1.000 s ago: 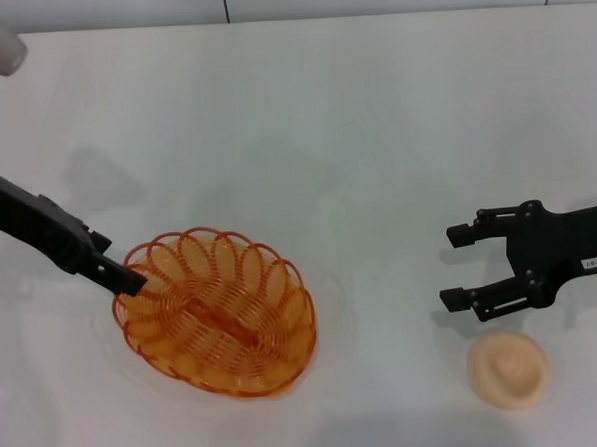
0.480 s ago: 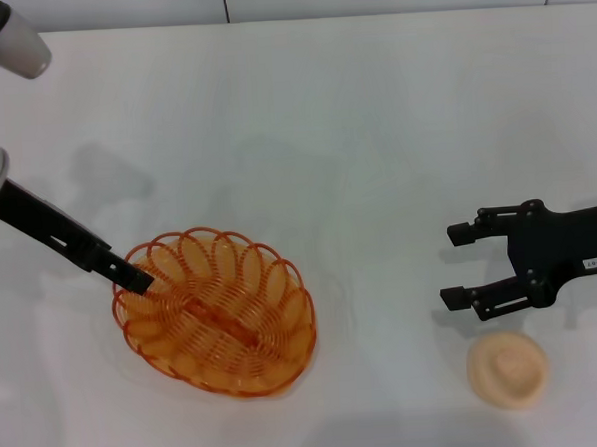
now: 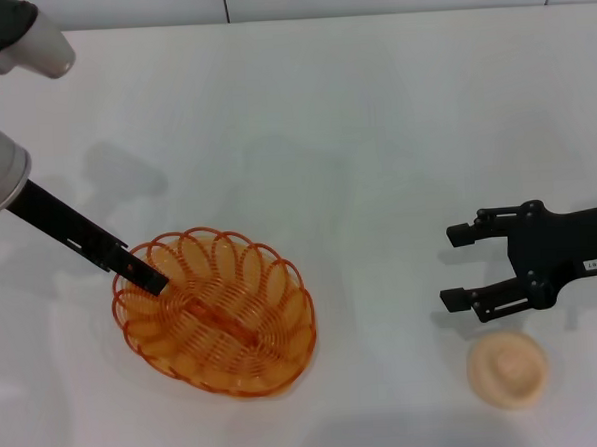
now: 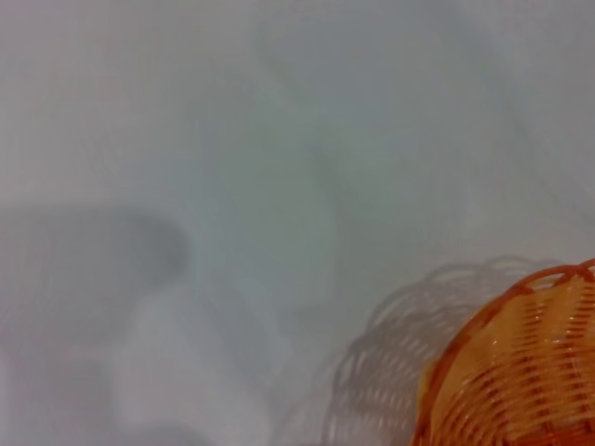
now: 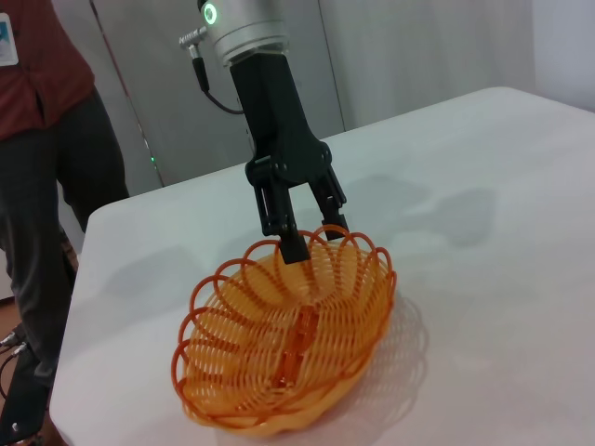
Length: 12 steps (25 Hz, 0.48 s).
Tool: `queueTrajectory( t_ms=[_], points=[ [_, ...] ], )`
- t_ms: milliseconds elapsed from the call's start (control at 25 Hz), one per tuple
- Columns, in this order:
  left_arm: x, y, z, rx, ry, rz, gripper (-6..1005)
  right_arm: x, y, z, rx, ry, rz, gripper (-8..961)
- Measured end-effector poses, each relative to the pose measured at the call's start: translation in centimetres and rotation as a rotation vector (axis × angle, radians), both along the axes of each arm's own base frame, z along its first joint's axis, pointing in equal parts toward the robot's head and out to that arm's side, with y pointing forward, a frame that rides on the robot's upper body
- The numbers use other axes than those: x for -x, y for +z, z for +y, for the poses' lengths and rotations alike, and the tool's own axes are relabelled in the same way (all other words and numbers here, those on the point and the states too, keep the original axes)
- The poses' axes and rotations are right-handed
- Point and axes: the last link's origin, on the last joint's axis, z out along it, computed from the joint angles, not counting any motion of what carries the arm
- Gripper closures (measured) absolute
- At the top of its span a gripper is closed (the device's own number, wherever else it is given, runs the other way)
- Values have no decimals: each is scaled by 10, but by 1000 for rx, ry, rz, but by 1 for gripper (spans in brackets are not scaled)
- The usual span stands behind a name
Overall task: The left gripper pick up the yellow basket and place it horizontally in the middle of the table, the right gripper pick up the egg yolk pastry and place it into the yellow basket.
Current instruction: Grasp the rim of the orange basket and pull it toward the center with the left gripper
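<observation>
Your left pincer (image 5: 307,232) is down at the far-left rim of the yellow basket (image 3: 215,310). In the right wrist view its two fingers (image 5: 290,243) straddle the scalloped rim, one inside and one outside, wide apart; they do not pinch the wire. The head view shows just a black bar ending at that rim, so the straddle is visible only from the right wrist. The left wrist view gives you bare tabletop (image 4: 232,186), one corner of the basket and its shadow, and none of the fingers.

The basket sits flat on the tabletop, lying at a diagonal, left of centre and toward the near edge. Your right pincer (image 3: 463,267) hovers well to the right of the basket with its jaws spread wide and nothing between them. The egg yolk pastry (image 3: 507,369) lies just beside that pincer on its near side, not touching it. Between basket and pastry the tabletop is open; beyond the basket's left end, the right wrist view shows the tabletop's edge and a person (image 5: 42,167) standing there.
</observation>
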Motion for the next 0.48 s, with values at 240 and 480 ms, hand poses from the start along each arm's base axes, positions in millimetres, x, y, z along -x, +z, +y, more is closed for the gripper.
queueTrajectory(
  t_ms=[240, 480],
  points=[
    [-3, -4, 1, 0, -1, 2, 205, 0, 0, 0, 0, 0, 2, 113],
    [-3, -13, 2, 23, 6, 25, 242, 0, 0, -1, -3, 7, 7, 114]
  ],
)
